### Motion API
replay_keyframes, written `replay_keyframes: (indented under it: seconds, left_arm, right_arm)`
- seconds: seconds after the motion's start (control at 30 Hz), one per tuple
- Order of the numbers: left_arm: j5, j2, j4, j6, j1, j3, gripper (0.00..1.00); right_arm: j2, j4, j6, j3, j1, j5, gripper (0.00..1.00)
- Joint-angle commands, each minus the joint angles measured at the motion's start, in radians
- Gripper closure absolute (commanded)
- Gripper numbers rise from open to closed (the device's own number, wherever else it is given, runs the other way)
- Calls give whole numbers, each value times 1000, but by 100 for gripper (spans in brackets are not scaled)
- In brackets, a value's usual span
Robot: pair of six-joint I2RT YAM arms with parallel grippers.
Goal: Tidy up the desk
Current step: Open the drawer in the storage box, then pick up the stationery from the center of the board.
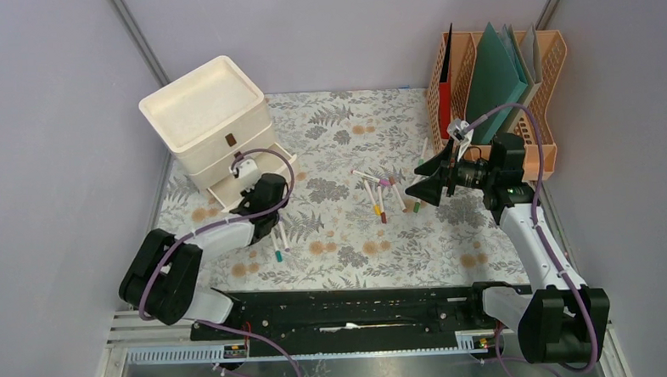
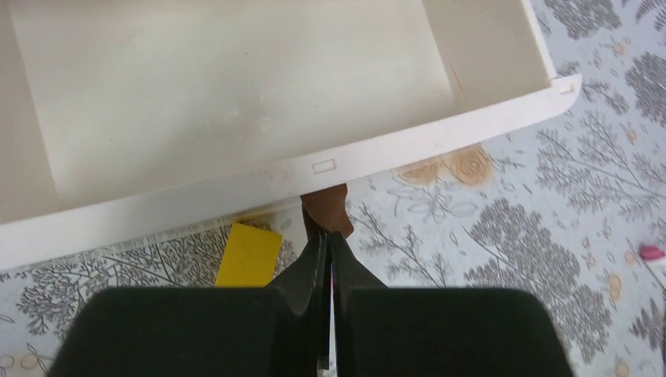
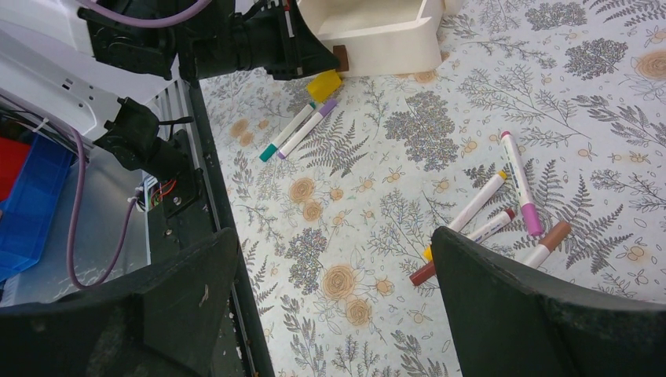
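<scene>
Nearest us is the black rail (image 1: pixel 344 311). Beyond it the desk (image 1: pixel 350 247) fills the middle of the top view, its leaf-and-flower cloth lying flat.

Closest on the cloth, two markers (image 1: pixel 279 242) lie side by side, one teal-capped and one purple-capped, near the left tool (image 2: pixel 326 238).

That tool's jaws are pressed together on the brown pull tab (image 2: pixel 330 208) of the open drawer (image 2: pixel 393 148). This is the lowest drawer of the cream drawer unit (image 1: pixel 203 109), which stands at the far left corner.

A yellow block (image 2: pixel 249 253) lies on the cloth just beside the tab, close under the drawer front. We cannot tell whether it touches the front.

Mid-desk, a loose cluster of markers (image 1: pixel 383 195) lies scattered, with some crossing.

The right tool (image 3: pixel 331 239) hangs above the cloth just right of that cluster. Its jaws are spread wide and hold nothing.

At the far right corner stands an orange file rack (image 1: pixel 550 77) with green folders (image 1: pixel 491 71) leaning in it.
</scene>
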Motion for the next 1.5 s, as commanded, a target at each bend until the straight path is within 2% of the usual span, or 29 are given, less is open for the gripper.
replay_keyframes:
  seconds: [0.0,0.13,0.3,0.43,0.47,0.57,0.67,0.8,1.0,1.2,1.37,1.47]
  left_arm:
    - [60,-68,-45,-31,-75,-26,98]
    - [129,-116,-70,-30,-80,-39,71]
    - [291,-231,-63,55,-85,-60,47]
    - [494,-390,-18,143,-87,-130,30]
    - [537,-425,-13,158,-87,-150,21]
    - [621,-526,-34,155,-87,-198,8]
    - [657,-593,-111,131,-87,-218,6]
    - [637,-661,-213,75,-87,-239,1]
    - [551,-652,-378,-34,-87,-190,1]
    - [357,-533,-560,-183,-126,-91,1]
    - [245,-366,-625,-214,-189,0,6]
    - [194,-278,-625,-199,-218,42,15]
  right_arm:
    - [-28,10,-1,41,-5,-40,0]
    - [-33,11,-1,41,-5,-43,0]
    - [-37,12,-1,40,-5,-44,0]
    - [-40,12,-1,41,-5,-45,0]
    - [-39,12,-1,40,-5,-44,0]
    - [-39,20,-1,32,-5,-44,0]
    - [-37,28,-1,27,-5,-47,0]
    - [-34,28,-1,24,-5,-45,0]
    - [-34,27,-9,23,-5,-39,0]
    - [-31,16,-23,24,-6,-32,0]
    - [-27,4,-35,27,-7,-27,0]
    - [-27,-2,-43,29,-6,-24,0]
